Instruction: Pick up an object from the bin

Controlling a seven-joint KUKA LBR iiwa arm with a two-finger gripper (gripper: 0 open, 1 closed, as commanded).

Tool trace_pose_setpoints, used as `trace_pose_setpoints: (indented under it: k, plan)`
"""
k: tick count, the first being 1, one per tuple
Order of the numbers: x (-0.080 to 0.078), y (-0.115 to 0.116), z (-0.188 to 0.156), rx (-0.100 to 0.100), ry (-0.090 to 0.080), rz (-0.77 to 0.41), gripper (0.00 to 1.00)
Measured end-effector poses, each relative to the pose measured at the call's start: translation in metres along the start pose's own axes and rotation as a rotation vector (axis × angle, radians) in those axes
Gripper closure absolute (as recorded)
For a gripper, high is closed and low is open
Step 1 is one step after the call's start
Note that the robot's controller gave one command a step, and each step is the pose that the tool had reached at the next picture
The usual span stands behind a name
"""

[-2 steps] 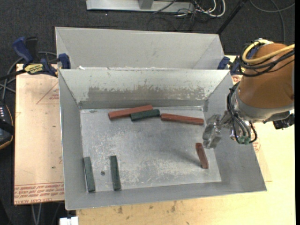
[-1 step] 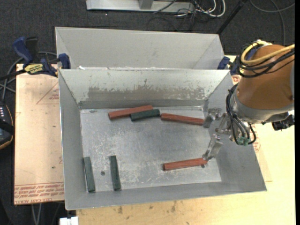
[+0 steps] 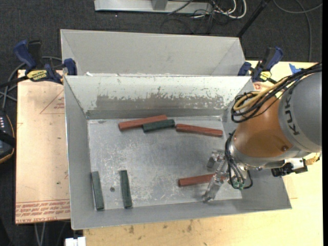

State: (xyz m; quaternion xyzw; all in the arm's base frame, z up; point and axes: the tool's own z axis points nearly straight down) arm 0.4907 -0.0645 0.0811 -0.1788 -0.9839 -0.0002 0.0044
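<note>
The bin [image 3: 77, 137] stands on a light wooden tabletop, grey metal with sloped walls and a scuffed flat bottom.

Camera view:

1. Contents. Six bars lie loose, with no heap. Along the back wall are a left red bar [image 3: 139, 122], a green bar [image 3: 159, 126] touching its right end, and a right red bar [image 3: 200, 130] just beside that. Two green bars [image 3: 97, 190] lie side by side, apart, at the front left. The front red bar [image 3: 190, 180] lies flat on the bottom, front right, nearly level across the view.

2. My position. I reach in from the right. My gripper [image 3: 210, 180] is down at the bottom of the bin, over the right end of the front red bar.

3. Hand state. My fingers [image 3: 209, 197] are spread. One sits on the far side of the bar's end and one on the near side, with the bar between them. I do not see them pressing on it.

4. Step in hand. I judge this to be the end of the descent, just before the grasp. Nothing is lifted yet.

5. Next move. Close squarely across the bar's narrow width, then lift straight up. The hold is near one end, so the free end may droop or swing, and the right wall is near.
</note>
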Motion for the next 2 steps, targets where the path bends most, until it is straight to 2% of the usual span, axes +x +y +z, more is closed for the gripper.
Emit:
trace_pose_setpoints:
  k: [1, 2]
  plan:
    - [-0.002, 0.000, -0.004, -0.002, -0.008, 0.001, 1.00]
    - [-0.009, 0.007, -0.176, -0.004, -0.019, -0.031, 1.00]
